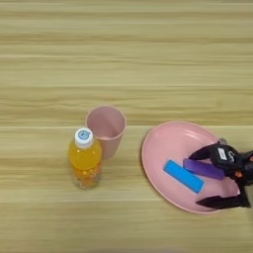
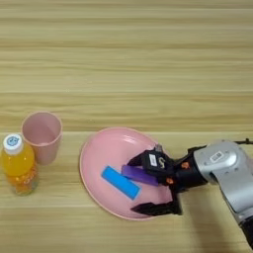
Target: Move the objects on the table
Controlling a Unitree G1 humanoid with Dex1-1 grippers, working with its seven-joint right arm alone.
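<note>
My gripper (image 2: 135, 184) hovered over the plate (image 2: 99, 148), fingers spread wide around the purple block (image 2: 138, 174), not yet closed. The blue block (image 2: 120, 182) lay beside it at 9 o'clock. Cup (image 2: 42, 134) and bottle (image 2: 18, 165) stood further toward 9 o'clock, apparently unmoved.

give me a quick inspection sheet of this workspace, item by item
surface: light wood-grain table, plank stripes running across.
job's things: pink plate holding a blue block and a purple block, lying side by side; pink cup upright, open end up; orange-juice bottle upright, white cap on, close beside the cup.
clutter: nothing seen.
grippers: right end effector over the plate, fingers spread wide, one either side of the purple block's right end, not closed on it.
cables: a thin dark lead at the forearm.
surroundings: nothing seen beyond the table.
</note>
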